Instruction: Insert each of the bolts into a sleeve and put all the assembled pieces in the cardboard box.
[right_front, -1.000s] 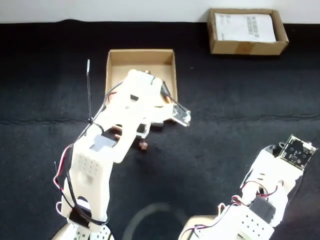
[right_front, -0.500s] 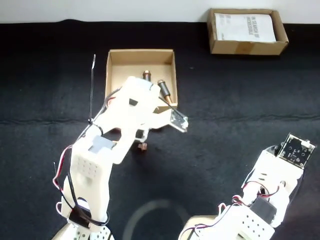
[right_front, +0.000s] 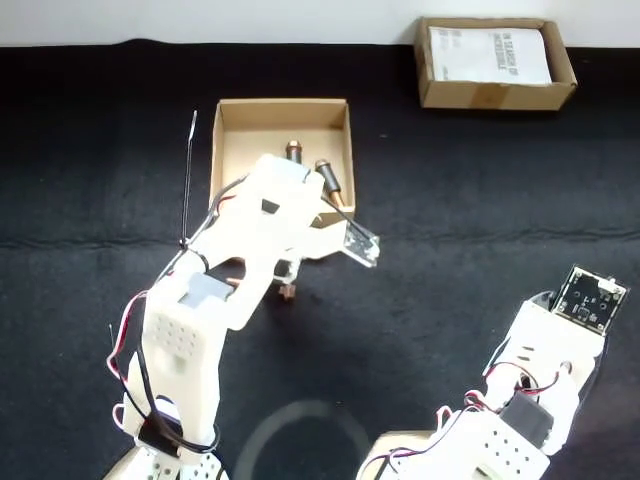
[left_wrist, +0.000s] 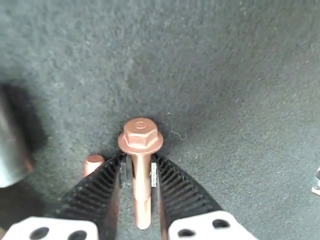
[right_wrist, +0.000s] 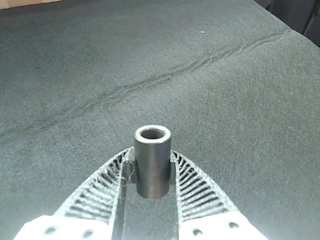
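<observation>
Left claw (left_wrist: 138, 160) near cardboard box (right_front: 250, 138) rim, pinching bolt (left_wrist: 141, 137); right claw (right_wrist: 151, 155) pinching sleeve (right_wrist: 152, 167).

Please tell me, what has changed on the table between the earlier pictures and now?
The left gripper, shut on a copper bolt, moved down a little near the cardboard box. This uncovered two assembled pieces lying inside the box. The box itself stayed in place, and the right gripper, shut on a sleeve, hardly moved.
</observation>
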